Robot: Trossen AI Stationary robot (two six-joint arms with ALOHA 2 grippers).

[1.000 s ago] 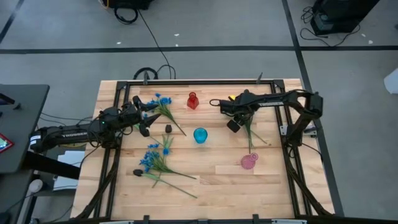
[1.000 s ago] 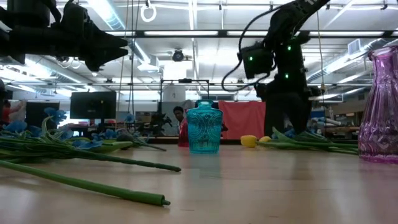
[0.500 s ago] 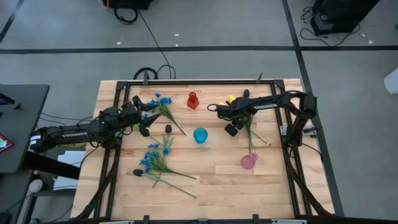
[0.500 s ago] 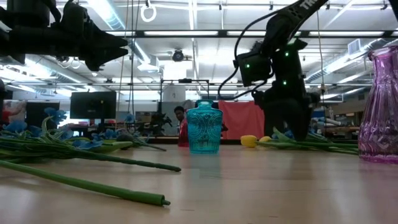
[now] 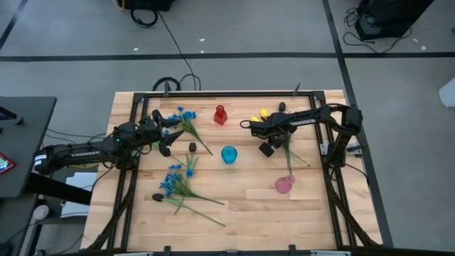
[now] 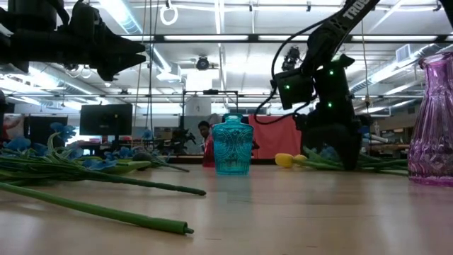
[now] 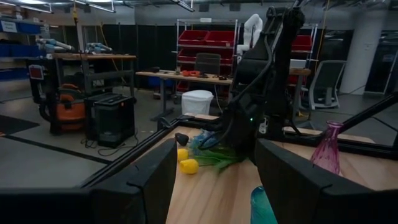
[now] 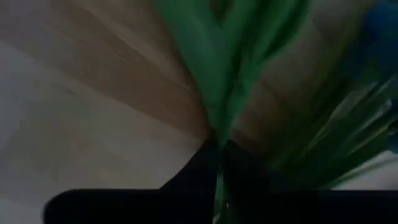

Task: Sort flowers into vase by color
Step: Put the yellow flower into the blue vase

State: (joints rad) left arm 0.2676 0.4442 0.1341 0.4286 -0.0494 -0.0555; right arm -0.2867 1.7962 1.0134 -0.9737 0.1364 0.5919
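Looking at this, the right gripper [image 5: 276,136] is down low on the yellow flowers [image 5: 264,114] at the far right part of the table [image 5: 234,203], and the right wrist view has green leaf [image 8: 230,68] running straight down into the gap btw its fingers, so it's around the stem, but I can't tell if it's actually clamped yet or just straddling. Main risk imo: those stems lie bunched w/ some blue blossoms mixed in, so a pinch there could drag up more than one stem, or grab leaf only and the flower slips out on the lift. Leaf is floppy, prob won't hold. Also the pink vase [image 5: 284,184] sits near the stem ends, a swinging stem could knock it. Blue vase [image 5: 228,154] and red vase [image 5: 220,114] stand mid-table, both upright. Left gripper [image 5: 161,135] hangs above the blue flowers [image 5: 182,119] at far left w/ fingers spread apart, nothing in them; more blue flowers [image 5: 174,181] lie nearer the front.
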